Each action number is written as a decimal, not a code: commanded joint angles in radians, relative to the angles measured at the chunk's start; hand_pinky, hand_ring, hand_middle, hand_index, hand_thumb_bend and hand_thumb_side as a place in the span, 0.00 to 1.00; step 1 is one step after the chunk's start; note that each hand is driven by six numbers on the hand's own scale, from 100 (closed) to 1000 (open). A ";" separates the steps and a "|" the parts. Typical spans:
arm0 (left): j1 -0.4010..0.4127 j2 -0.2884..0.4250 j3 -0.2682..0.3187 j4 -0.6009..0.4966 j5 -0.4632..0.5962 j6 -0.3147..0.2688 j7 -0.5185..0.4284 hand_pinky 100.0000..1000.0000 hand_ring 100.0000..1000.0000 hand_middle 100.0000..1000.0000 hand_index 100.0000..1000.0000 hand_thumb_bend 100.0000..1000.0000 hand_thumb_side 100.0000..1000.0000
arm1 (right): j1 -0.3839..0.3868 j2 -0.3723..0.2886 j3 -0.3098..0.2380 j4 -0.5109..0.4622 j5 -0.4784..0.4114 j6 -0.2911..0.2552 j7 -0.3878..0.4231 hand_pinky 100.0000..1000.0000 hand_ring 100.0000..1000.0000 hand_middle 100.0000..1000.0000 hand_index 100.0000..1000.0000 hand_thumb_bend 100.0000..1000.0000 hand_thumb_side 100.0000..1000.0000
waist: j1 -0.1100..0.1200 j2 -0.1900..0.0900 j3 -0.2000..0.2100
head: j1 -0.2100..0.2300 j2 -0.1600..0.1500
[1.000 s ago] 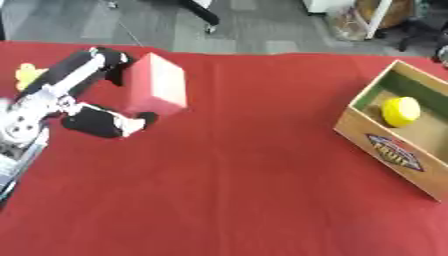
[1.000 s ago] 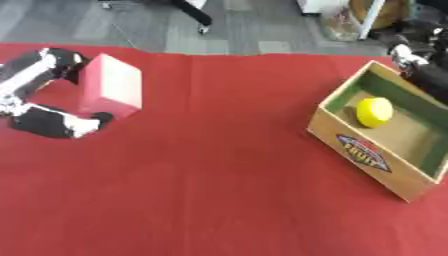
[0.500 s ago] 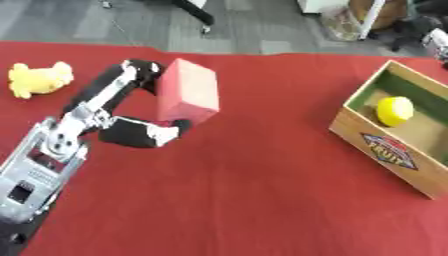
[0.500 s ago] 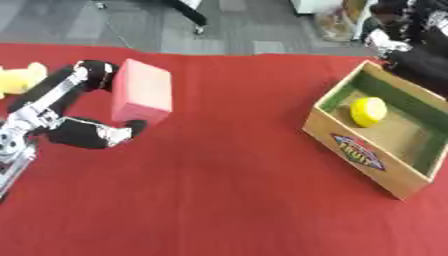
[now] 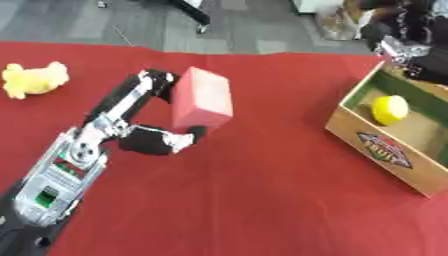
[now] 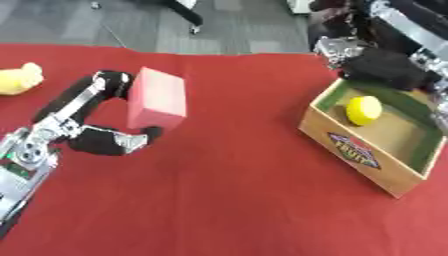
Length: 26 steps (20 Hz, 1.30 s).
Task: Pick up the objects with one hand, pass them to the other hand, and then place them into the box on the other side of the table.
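Tabletop point(image 5: 262, 200) under a red cloth fills most of both views, with grey floor beyond its far edge. Wooden box point(image 6: 372, 155) sits at the right side, open-topped, green inside, with a printed label on its near wall. Left arm enters from the near left corner, silver at the forearm and black toward the fingers. Left robot hand point(image 5: 144, 135) is gripping a red block point(image 5: 201, 97): fingers curl over the block's far left side, and the thumb point(image 5: 171, 141) presses against its near lower edge. Red block is held tilted at left of centre, well apart from the box; its lower edge is clear of the cloth. Right robot hand point(image 6: 385, 70) shows as a black mass at the far right, over the box's far wall; whether its fingers are spread or curled cannot be told. Yellow ball point(image 6: 364, 110) lies inside the box, toward its far end. Yellow soft object point(image 5: 33, 80) lies on the cloth at the far left, apart from the left robot hand and the block.
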 commanded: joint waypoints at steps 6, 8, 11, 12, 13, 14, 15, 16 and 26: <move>-0.018 -0.028 -0.013 0.012 -0.027 -0.035 0.011 0.69 0.58 0.50 0.40 0.00 0.05 | -0.110 0.040 0.092 -0.017 0.106 0.020 0.160 0.87 0.81 0.88 0.94 0.00 0.44 | -0.007 -0.027 -0.003 | -0.014 0.010; -0.018 -0.033 -0.015 0.016 -0.031 -0.041 0.014 0.69 0.58 0.50 0.40 0.00 0.05 | -0.128 0.059 0.110 -0.017 0.121 0.030 0.189 0.88 0.81 0.88 0.94 0.00 0.44 | -0.009 -0.029 -0.003 | -0.016 0.012; -0.019 -0.038 -0.016 0.017 -0.036 -0.048 0.016 0.69 0.58 0.50 0.40 0.00 0.04 | -0.145 0.083 0.129 -0.017 0.148 0.043 0.220 0.88 0.82 0.89 0.95 0.00 0.42 | -0.010 -0.030 -0.002 | -0.018 0.014; -0.019 -0.039 -0.017 0.016 -0.038 -0.051 0.017 0.69 0.58 0.50 0.40 0.00 0.04 | -0.149 0.088 0.136 -0.017 0.160 0.048 0.230 0.88 0.82 0.89 0.95 0.01 0.41 | -0.011 -0.031 -0.002 | -0.019 0.015; -0.020 -0.040 -0.018 0.014 -0.041 -0.055 0.017 0.69 0.58 0.50 0.40 0.00 0.04 | -0.152 0.094 0.145 -0.017 0.173 0.053 0.243 0.88 0.83 0.89 0.95 0.02 0.41 | -0.012 -0.031 -0.002 | -0.019 0.015; -0.019 -0.040 -0.019 0.012 -0.044 -0.057 0.018 0.69 0.58 0.50 0.40 0.00 0.03 | -0.154 0.098 0.150 -0.017 0.184 0.055 0.254 0.88 0.83 0.89 0.95 0.03 0.39 | -0.012 -0.031 -0.001 | -0.020 0.016; -0.019 -0.042 -0.019 0.011 -0.047 -0.060 0.018 0.69 0.58 0.50 0.40 0.00 0.03 | -0.158 0.103 0.156 -0.017 0.196 0.056 0.264 0.88 0.83 0.89 0.94 0.04 0.37 | -0.012 -0.032 -0.001 | -0.020 0.016; -0.018 -0.042 -0.020 0.010 -0.050 -0.063 0.019 0.69 0.58 0.50 0.40 0.00 0.03 | -0.161 0.108 0.160 -0.016 0.209 0.056 0.273 0.89 0.84 0.89 0.94 0.06 0.33 | -0.013 -0.032 -0.001 | -0.020 0.017; -0.018 -0.057 -0.030 0.022 -0.114 -0.113 0.036 0.69 0.58 0.50 0.40 0.00 0.00 | -0.196 0.165 0.195 0.016 0.335 0.034 0.360 0.89 0.86 0.89 0.95 0.16 0.18 | -0.016 -0.034 -0.004 | -0.023 0.024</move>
